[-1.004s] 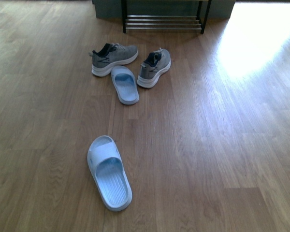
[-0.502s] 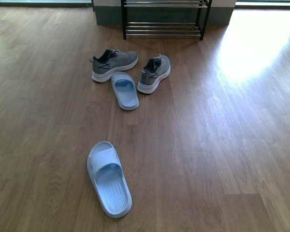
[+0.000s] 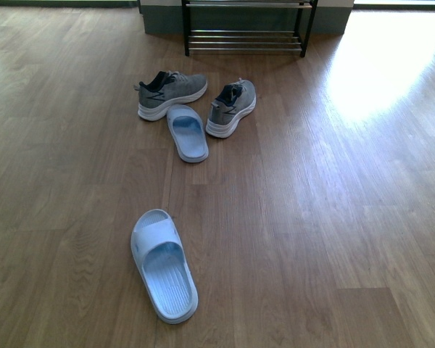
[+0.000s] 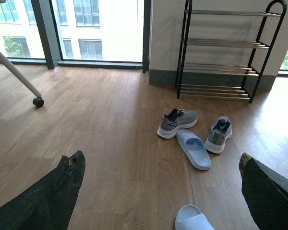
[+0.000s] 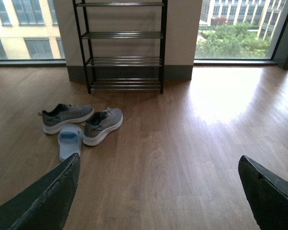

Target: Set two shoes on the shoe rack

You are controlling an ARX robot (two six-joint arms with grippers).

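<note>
Two grey sneakers with white soles lie on the wooden floor: the left shoe (image 3: 171, 93) (image 4: 177, 122) (image 5: 67, 117) and the right shoe (image 3: 232, 107) (image 4: 219, 134) (image 5: 103, 125). Behind them stands the black shoe rack (image 3: 245, 29) (image 4: 226, 52) (image 5: 124, 45) with silver rods, its tiers bare. My left gripper (image 4: 161, 194) is open, well short of the shoes, with only floor between its dark fingers (image 4: 62, 191). My right gripper (image 5: 158, 191) is also open over bare floor, to the right of the shoes. Neither arm shows in the front view.
A light blue slipper (image 3: 188, 133) (image 4: 194, 149) (image 5: 69, 141) lies between the two sneakers. A second slipper (image 3: 163, 264) (image 4: 194, 218) lies nearer to me. A wheeled white leg (image 4: 19, 72) stands far left by the windows. A wall is behind the rack.
The front view has shifted slightly back and up: the shoes and rack sit a little lower in the picture than a second ago. Nothing on the floor has moved.
</note>
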